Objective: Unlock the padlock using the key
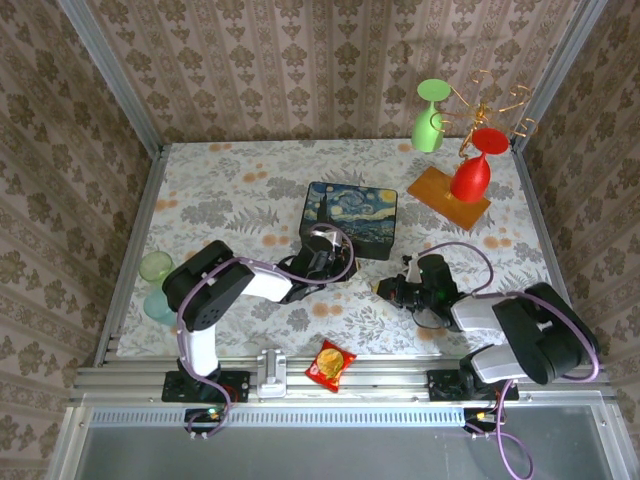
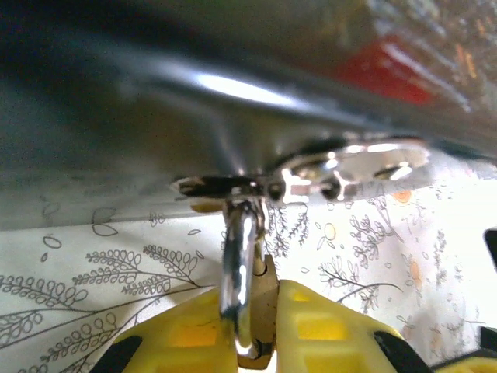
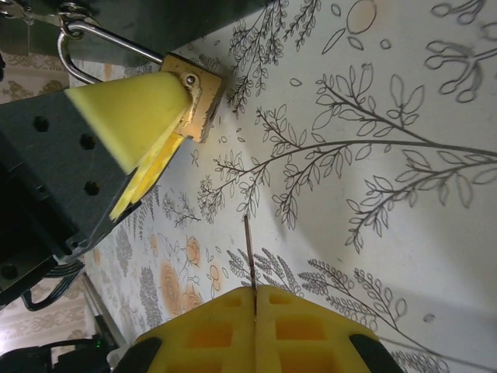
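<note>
Midway across the floral tabletop point(image 1: 230, 190), toward its near edge, we clamp one brass, silver-shackled padlock point(image 3: 203, 97) in our left gripper point(image 2: 260, 334), one thin dark key point(image 3: 248, 256) in our right gripper point(image 3: 255, 326) nearby.

Brass, bright metal, matt yellow

At the upper left of your right wrist frame you see the padlock point(image 3: 203, 97) with a dull brass body and a mirror-polished metal shackle point(image 3: 109, 39); the key point(image 3: 248, 256) is thin dark metal; the pads point(image 3: 210, 334) of the right gripper point(image 3: 254, 299) look matt yellow, over a matt printed tablecloth point(image 3: 404, 217).
</note>
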You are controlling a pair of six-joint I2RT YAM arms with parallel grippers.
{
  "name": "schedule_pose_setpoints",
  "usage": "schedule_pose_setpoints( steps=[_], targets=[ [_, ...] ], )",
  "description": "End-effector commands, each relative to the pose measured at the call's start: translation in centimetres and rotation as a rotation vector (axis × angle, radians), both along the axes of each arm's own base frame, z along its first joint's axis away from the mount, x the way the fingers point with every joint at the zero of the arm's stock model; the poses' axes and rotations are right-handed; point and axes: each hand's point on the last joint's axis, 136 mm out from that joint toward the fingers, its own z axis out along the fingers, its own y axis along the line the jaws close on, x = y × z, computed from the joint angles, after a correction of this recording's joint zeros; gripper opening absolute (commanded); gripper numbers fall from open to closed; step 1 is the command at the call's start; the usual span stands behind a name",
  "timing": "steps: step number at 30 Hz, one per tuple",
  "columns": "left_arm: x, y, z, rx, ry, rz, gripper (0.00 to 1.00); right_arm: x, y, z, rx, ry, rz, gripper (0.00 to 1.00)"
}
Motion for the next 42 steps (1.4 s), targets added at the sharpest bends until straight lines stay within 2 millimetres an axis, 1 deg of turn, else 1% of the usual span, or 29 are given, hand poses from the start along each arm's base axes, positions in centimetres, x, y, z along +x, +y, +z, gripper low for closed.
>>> schedule_pose_setpoints(
  steps=[1,4,6,9,14,19,26,29,32,35,38,40,42],
  targets=[
    [-0.4,-0.1,1.4,-0.112,0.065,0.001,0.1,1.2,1.4,1.6,0.093,-0.031,0.032,0.0],
    [-0.3,-0.3,2.3,-0.169,0.078,0.005,0.1,1.5,2.3,2.3,0.154,-0.046,0.067,0.0],
    [-0.1,-0.2,2.5,-0.198,0.084,0.009,0.1,1.7,2.7,2.6,0.182,-0.051,0.086,0.0],
    [0.0,0.0,2.2,-0.214,0.096,0.013,0.08,2.0,2.4,2.5,0.203,-0.047,0.082,0.0],
    [-0.2,0.2,2.1,-0.26,0.117,0.032,0.07,2.7,1.3,2.8,0.247,-0.061,0.058,0.0],
    [-0.1,0.0,2.4,-0.311,0.125,0.042,0.05,3.1,1.8,3.2,0.289,-0.067,0.081,0.0],
    [-0.1,-0.1,2.8,-0.343,0.129,0.048,0.05,3.4,2.0,3.2,0.34,-0.082,0.074,0.0],
    [-0.1,-0.1,3.1,-0.368,0.136,0.053,0.04,3.8,2.0,2.4,0.34,-0.065,0.066,0.0],
    [-0.2,-0.1,3.1,-0.375,0.14,0.053,0.03,4.0,2.1,2.6,0.335,-0.081,0.068,0.0],
    [-0.3,-0.1,3.2,-0.382,0.139,0.05,0.03,4.0,1.8,2.6,0.328,-0.086,0.058,0.0],
    [-0.4,-0.2,3.1,-0.381,0.138,0.046,0.03,3.9,1.7,2.1,0.321,-0.074,0.053,0.0],
    [-0.3,-0.2,3.4,-0.396,0.128,0.045,0.03,3.7,1.7,1.8,0.321,-0.067,0.055,0.0],
    [-0.4,-0.3,3.7,-0.412,0.132,0.04,0.02,3.4,1.7,2.0,0.318,-0.081,0.063,0.0]
  ],
)
